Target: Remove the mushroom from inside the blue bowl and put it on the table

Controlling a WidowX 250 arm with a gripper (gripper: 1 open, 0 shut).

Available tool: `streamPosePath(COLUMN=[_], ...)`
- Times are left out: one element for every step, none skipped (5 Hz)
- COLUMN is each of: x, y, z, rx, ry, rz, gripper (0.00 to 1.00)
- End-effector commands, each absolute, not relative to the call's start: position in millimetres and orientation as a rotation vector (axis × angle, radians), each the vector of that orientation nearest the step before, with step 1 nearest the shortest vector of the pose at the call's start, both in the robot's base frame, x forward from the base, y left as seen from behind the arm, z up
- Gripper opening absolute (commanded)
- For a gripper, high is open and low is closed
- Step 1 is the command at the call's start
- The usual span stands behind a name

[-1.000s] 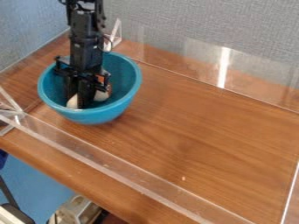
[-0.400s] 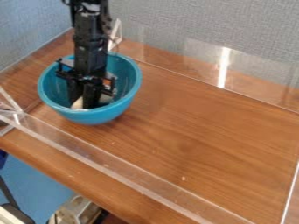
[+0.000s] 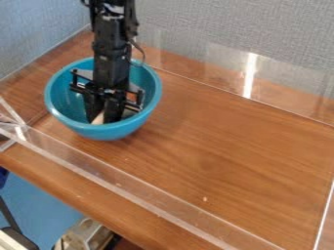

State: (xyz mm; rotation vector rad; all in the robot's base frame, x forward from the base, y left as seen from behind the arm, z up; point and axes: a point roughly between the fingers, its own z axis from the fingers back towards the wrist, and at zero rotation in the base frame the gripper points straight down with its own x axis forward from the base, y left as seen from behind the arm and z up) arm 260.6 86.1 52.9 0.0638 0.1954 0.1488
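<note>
The blue bowl (image 3: 62, 102) stands at the far left of the table (image 3: 222, 137). My black gripper (image 3: 107, 109) reaches almost straight down into it, fingers inside the bowl's hollow. Between the fingers shows the cream stem of the mushroom (image 3: 97, 114), just above the bowl's floor. The jaws are closed narrowly on it. The mushroom's cap is mostly hidden by the fingers.
Low clear acrylic walls edge the table, one along the front (image 3: 156, 186) and one at the back right (image 3: 280, 78). A grey fabric panel stands behind. Bare wood stretches to the right of the bowl.
The gripper has shifted a little to the right inside the bowl, and the mushroom's pale stem has moved along with it. The jaw gap is unchanged.
</note>
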Motion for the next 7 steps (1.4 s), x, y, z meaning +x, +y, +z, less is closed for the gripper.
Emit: streamPosePath(x=[268,269,275,281,282,280,277], y=[81,78,80,84,85,74,64], z=[67.8,66.0,60.8,53.3,49.8,55.7,62.0], rx=[0.077,0.068,0.051,0.034,0.028,0.035,0.042], ry=[0.131,0.137,0.147,0.159,0.169,0.153,0.135], rz=[0.109,0.063,0.115,0.163,0.162,0.108,0.054], gripper=[0.0,0.0,0.0,0.0,0.0,0.0,0.0])
